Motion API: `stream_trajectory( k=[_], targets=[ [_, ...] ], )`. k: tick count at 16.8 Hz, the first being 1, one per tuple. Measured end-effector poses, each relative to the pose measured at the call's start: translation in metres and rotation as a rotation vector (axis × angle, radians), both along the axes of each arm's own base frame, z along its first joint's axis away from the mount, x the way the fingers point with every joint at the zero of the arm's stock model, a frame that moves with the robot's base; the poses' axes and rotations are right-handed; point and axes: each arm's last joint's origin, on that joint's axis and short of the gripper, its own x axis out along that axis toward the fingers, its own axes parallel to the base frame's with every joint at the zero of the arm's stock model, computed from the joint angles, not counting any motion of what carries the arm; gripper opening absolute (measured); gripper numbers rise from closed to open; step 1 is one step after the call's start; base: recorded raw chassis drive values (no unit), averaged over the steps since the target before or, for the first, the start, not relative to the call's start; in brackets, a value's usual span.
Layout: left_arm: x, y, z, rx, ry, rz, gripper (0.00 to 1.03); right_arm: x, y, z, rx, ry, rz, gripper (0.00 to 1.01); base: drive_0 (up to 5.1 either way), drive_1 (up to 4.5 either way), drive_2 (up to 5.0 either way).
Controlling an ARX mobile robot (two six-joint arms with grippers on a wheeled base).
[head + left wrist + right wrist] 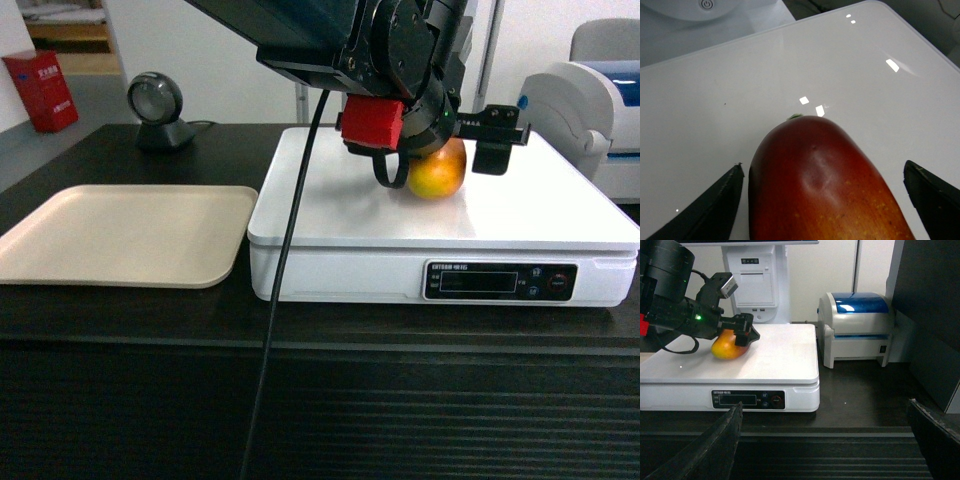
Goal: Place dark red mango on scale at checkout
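Left claw point(822, 200) open astride dark red mango point(820, 185) | on scale point(740, 80) | lengthwise between jaws

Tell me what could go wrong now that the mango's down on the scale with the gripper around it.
1. The dark red mango is rounded and the scale top is glossy; it might roll once left alone.
2. The left gripper has fingers on both sides of the fruit, so a slanted retreat could nudge it.
3. The arm's black cable hangs over the scale's front edge and could snag or press on it.
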Motion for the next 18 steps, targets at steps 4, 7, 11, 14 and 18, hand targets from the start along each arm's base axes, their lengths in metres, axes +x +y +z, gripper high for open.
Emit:
stream_trajectory(
  k=[4, 7, 11, 14, 18],
  targets=[
    [-0.006, 0.001, 0.004, -0.005, -0.031, -0.023, 0.98, 0.0, 0.0, 0.0, 0.0, 0.0, 0.0, 0.98, 0.0, 0.0, 0.0],
    [-0.011, 0.009, 0.031, -0.043, -0.094, -0.025, 0.98, 0.0, 0.0, 0.0, 0.0, 0.0, 0.0, 0.98, 0.0, 0.0, 0.0],
    [-0.018, 0.051, 0.084, -0.18, -0.227, -0.017, 0.98, 0.0, 0.0, 0.0, 0.0, 0.0, 0.0, 0.98, 0.0, 0.0, 0.0],
    [-0.022, 0.129, 0.108, -0.254, -0.301, 0.059, 0.98, 0.0, 0.0, 0.0, 0.0, 0.0, 0.0, 0.98, 0.0, 0.0, 0.0],
    [-0.058, 0.272, 0.099, -0.233, -0.398, 0.292, 0.98, 0.0, 0.0, 0.0, 0.0, 0.0, 0.0, 0.98, 0.0, 0.0, 0.0]
  ],
)
